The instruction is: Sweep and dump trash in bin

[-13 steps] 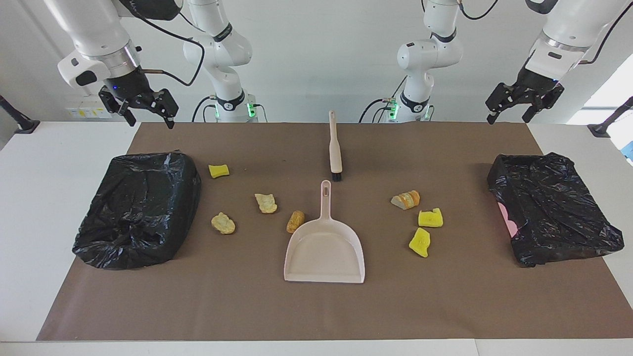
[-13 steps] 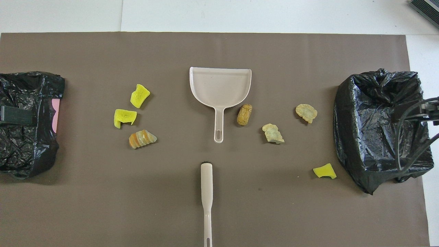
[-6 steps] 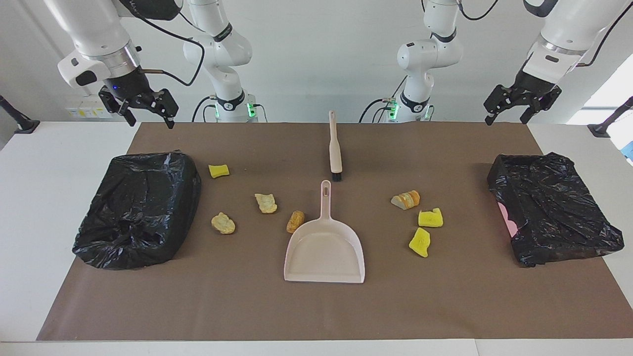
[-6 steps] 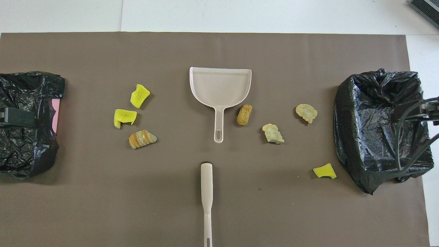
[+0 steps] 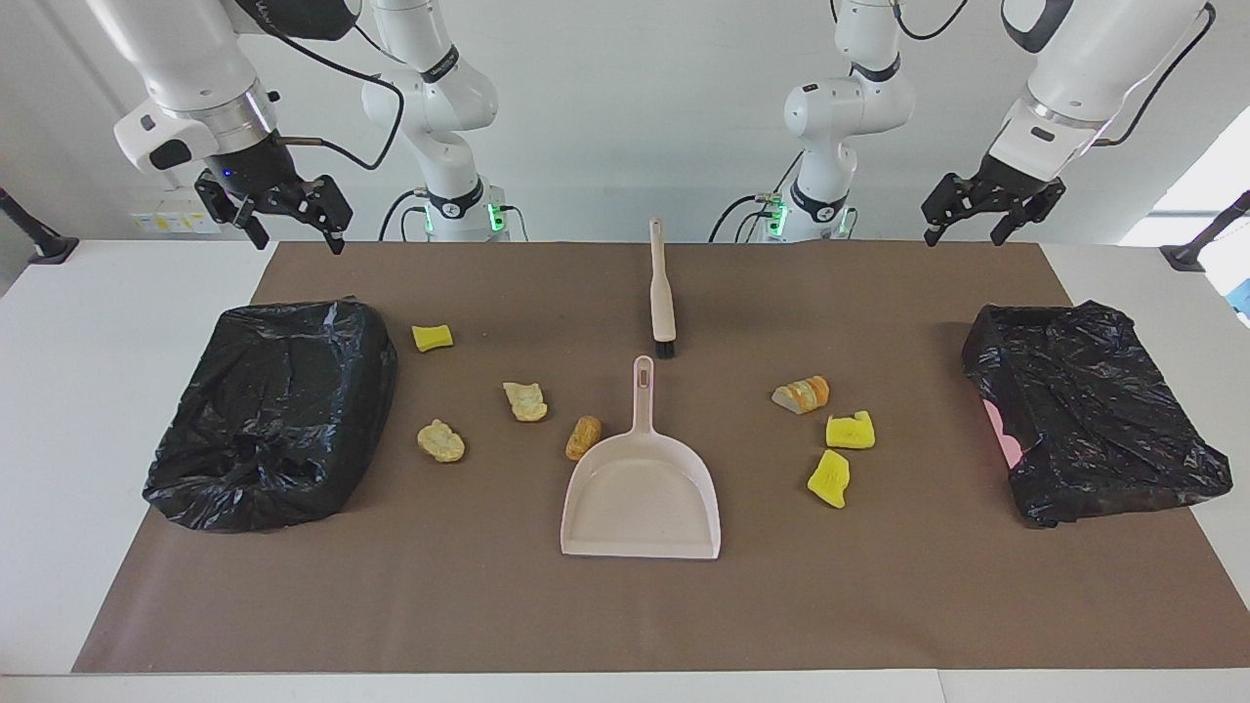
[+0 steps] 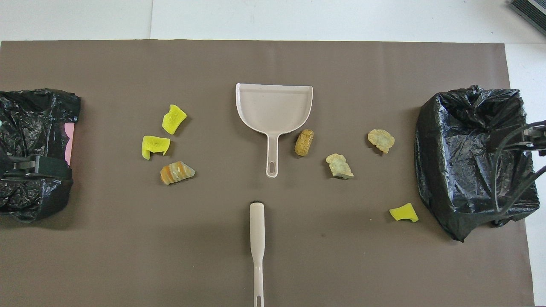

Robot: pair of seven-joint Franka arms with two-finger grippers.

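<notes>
Trash scattered on mat; nothing held
Left gripper raised at upper right of frame, jaws apart; right gripper raised at upper left, jaws apart

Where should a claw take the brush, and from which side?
Likely on the brush handle, from straight above. It lies flat on the mat, handle end toward the robots, black bristles pointing at the dustpan handle. The slim handle gives two free long sides for a claw closing across it, and nothing lies beside it. Gripping near mid-handle, away from the bristles, leaves them free for sweeping.
</notes>
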